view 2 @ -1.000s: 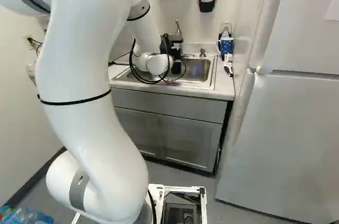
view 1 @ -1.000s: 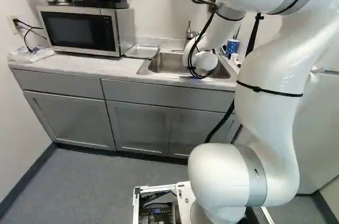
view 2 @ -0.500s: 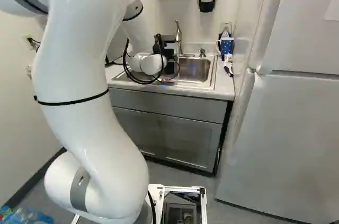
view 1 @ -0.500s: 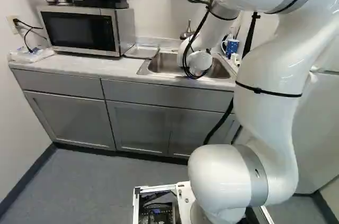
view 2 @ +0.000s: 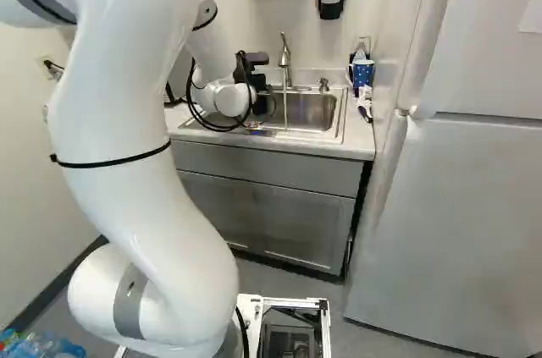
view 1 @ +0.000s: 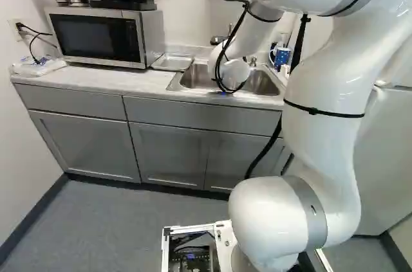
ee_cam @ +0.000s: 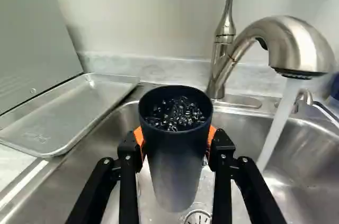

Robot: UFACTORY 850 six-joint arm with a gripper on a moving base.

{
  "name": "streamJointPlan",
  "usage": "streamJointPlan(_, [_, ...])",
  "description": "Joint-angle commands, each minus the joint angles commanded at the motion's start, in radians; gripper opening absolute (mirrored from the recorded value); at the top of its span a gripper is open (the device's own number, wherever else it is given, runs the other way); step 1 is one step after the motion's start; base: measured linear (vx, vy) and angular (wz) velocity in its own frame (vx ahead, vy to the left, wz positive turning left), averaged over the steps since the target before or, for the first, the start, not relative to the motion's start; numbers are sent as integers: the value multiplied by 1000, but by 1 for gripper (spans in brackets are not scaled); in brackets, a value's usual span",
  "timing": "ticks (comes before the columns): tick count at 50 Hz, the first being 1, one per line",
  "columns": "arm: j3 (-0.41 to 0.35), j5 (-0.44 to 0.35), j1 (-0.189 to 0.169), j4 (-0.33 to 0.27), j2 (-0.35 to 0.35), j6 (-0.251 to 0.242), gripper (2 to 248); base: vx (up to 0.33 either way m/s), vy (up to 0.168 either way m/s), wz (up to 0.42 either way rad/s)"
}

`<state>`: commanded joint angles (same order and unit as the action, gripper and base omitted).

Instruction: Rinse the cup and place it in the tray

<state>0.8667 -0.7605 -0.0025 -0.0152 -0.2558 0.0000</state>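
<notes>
Your glossy white arm [view 2: 127,112] reaches forward, its jaws clamped around the smooth dark cup [ee_cam: 177,166], held open end up above the steel sink [ee_cam: 312,155]. Water [ee_cam: 277,123] streams from the brushed faucet [ee_cam: 275,28] beside the jaws; opposite lies the shallow, rimmed metal tray [ee_cam: 69,121].

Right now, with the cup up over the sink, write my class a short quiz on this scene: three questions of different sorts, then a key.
1. True or false: the stream of water from the faucet falls beside the cup, not into it.
2. Fill in the blank: the metal tray lies between the sink and the ____.
3. Where is the cup?
a) lying in the tray
b) upright in the grip of the hand
c) standing on the counter

Key: 1. True; 2. microwave; 3. b
</notes>
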Motion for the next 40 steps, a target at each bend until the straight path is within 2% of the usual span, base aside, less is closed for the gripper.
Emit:
streamJointPlan(10, [8,0,24,0,13,0,125,0,0,0])
streamJointPlan(40, [23,28,28,0,60,0,125,0,0,0])
